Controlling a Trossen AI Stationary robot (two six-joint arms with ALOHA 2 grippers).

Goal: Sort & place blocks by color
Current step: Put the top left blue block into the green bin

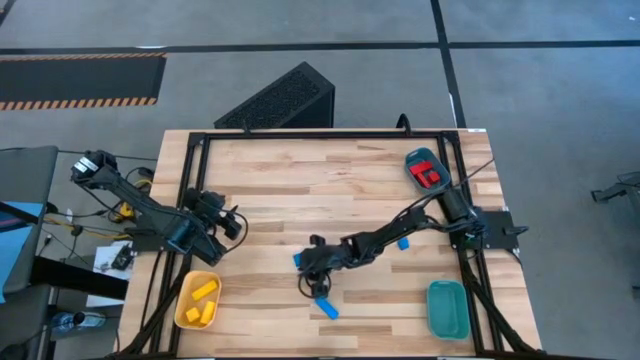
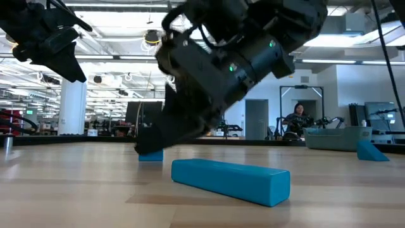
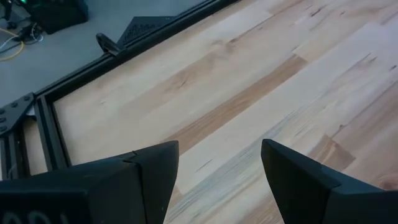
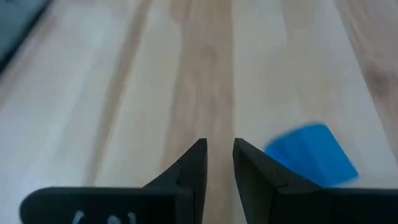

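Note:
My right gripper (image 1: 313, 282) (image 4: 217, 149) is low over the table's middle, its fingers shut to a narrow slit with nothing between them. A small blue block (image 4: 311, 155) (image 1: 298, 260) lies on the wood just beside one finger; the low view shows it as the blue block (image 2: 150, 155) at the fingertip. A blue bar (image 1: 327, 308) (image 2: 231, 179) lies nearer the near edge. A third blue block (image 1: 404, 243) lies to the right. Red blocks (image 1: 428, 174) sit in the far teal tray. Yellow blocks (image 1: 200, 302) lie in the yellow tray. My left gripper (image 1: 235, 222) (image 3: 217, 162) hangs open over bare wood at the left. My right gripper stands with one finger (image 4: 261, 174) right beside the small blue block's edge (image 4: 280, 152). I cannot tell whether it touches. The block lies flat on the table, outside the fingers.
The yellow oval tray (image 1: 183, 312) sits at the near left corner. One teal tray (image 1: 447, 310) is at the near right and another teal tray (image 1: 412, 158) at the far right. A black frame (image 1: 300, 135) runs round the table. Bare wood spans the far middle.

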